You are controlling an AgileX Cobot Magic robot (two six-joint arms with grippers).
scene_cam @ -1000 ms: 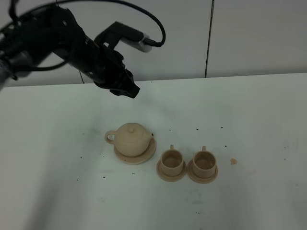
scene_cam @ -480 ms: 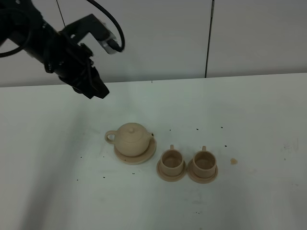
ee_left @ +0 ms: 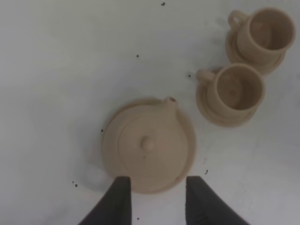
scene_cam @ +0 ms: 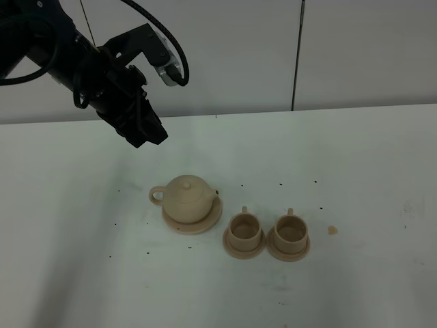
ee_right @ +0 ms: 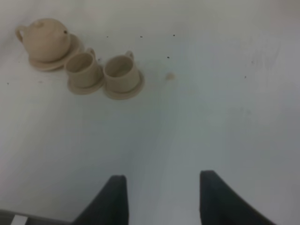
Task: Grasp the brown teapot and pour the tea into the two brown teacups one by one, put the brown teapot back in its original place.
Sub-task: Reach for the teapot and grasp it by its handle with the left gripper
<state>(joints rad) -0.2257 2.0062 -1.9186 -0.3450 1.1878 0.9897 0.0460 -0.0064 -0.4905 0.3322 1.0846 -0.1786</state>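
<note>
Left gripper (scene_cam: 147,132): raised over the table (scene_cam: 355,171), jaws apart, holding nothing. The brown teapot (scene_cam: 186,197) sits on its wide saucer (scene_cam: 214,217) below and just ahead of the fingertips, untouched. Nearer teacup (scene_cam: 244,231) and farther teacup (scene_cam: 290,230) stand on small saucers beyond the spout. Right gripper (ee_right: 164,197): jaws apart, empty, well apart from the tea set.
</note>
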